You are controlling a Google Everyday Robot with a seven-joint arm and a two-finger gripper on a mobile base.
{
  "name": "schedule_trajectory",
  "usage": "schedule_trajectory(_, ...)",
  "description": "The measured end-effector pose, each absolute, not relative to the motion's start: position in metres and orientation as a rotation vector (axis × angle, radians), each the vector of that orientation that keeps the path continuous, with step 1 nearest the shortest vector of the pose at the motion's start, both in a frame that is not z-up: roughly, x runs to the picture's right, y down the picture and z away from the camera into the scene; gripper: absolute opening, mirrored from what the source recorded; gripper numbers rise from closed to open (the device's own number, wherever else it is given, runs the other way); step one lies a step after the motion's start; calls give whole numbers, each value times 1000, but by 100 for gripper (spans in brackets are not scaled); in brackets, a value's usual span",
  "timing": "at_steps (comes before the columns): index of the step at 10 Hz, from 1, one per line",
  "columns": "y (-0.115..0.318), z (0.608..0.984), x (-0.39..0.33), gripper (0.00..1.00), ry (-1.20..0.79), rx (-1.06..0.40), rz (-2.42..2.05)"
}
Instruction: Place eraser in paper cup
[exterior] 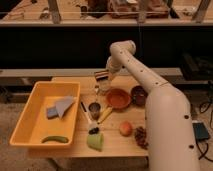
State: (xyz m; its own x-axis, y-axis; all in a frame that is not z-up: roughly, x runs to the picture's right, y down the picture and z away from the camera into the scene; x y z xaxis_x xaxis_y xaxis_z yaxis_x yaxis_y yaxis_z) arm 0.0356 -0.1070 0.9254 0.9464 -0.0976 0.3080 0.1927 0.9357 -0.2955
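My gripper (pixel 102 78) hangs at the back of the wooden table (pixel 115 142), on the white arm (pixel 150 95) that reaches in from the right. Directly under it stands a pale cup-like object (pixel 103 88), which may be the paper cup. A small grey cup (pixel 94 108) stands in the middle of the table, in front of the gripper. I cannot pick out the eraser; it may be hidden at the gripper. A small dark piece (pixel 93 130) lies at the end of a thin stick near the front.
A yellow bin (pixel 30 122) at the left holds a blue-grey cloth (pixel 59 107) and a green curved item (pixel 55 139). An orange bowl (pixel 118 98), dark bowl (pixel 138 94), green cup on its side (pixel 95 141), orange fruit (pixel 125 128) and bunch of dark red grapes crowd the table.
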Motion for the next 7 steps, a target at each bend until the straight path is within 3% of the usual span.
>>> schedule_trajectory(7, -106, 924, 36, 80, -296, -368, -167)
